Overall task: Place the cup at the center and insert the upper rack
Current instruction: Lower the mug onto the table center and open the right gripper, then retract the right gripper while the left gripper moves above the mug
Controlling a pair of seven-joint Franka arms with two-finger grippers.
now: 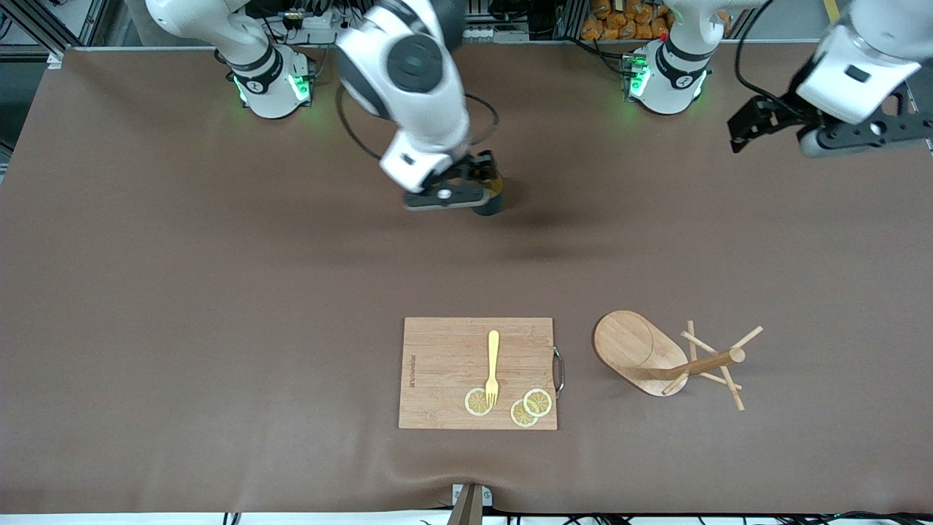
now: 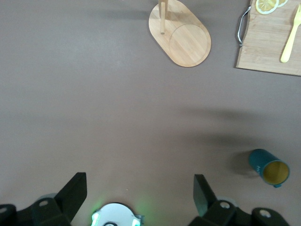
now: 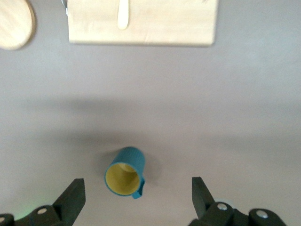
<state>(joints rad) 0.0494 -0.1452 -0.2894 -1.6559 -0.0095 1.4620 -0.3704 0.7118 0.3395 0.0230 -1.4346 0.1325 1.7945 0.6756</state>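
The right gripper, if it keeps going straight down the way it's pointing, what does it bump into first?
Probably the cup. The right gripper hangs open and empty above it, fingers spread wider than the cup, which stands on the brown table. Depth is unclear, so the fingers might pass around the cup and reach the table instead.

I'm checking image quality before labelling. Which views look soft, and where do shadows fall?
Right wrist view: soft throughout, cup and cutting board edges blurred. Left wrist view: sharper, with a shadow band across the table. Front view: crisp, with the arm's shadow beside the cup.
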